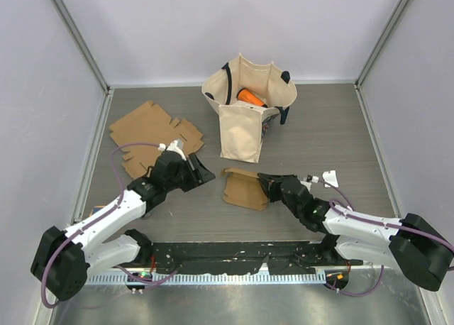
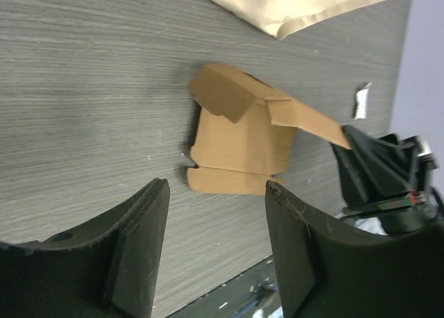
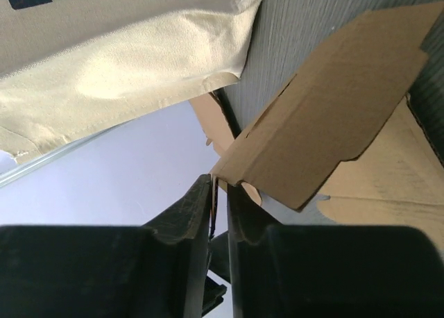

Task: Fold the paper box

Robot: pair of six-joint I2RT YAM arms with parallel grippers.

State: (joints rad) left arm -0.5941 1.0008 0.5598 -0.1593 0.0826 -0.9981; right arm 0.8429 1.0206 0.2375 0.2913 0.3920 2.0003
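The paper box (image 1: pixel 245 189) is a partly folded brown cardboard piece lying mid-table, just in front of the bag. In the left wrist view the box (image 2: pixel 239 148) lies flat with one rounded flap raised and another flap reaching right. My left gripper (image 1: pixel 202 174) hovers left of the box, apart from it, open with nothing between its fingers (image 2: pixel 142 221). My right gripper (image 1: pixel 266 183) is at the box's right side, shut on the thin edge of a flap (image 3: pixel 340 116). That flap's corner enters the narrow slit between the right gripper's (image 3: pixel 220 182) two fingers.
A cream tote bag (image 1: pixel 245 112) stands behind the box with an orange object (image 1: pixel 250 96) inside. Flat cardboard blanks (image 1: pixel 152 133) lie at the back left. A small white scrap (image 1: pixel 328 177) lies beside the right arm. Walls enclose the table on three sides.
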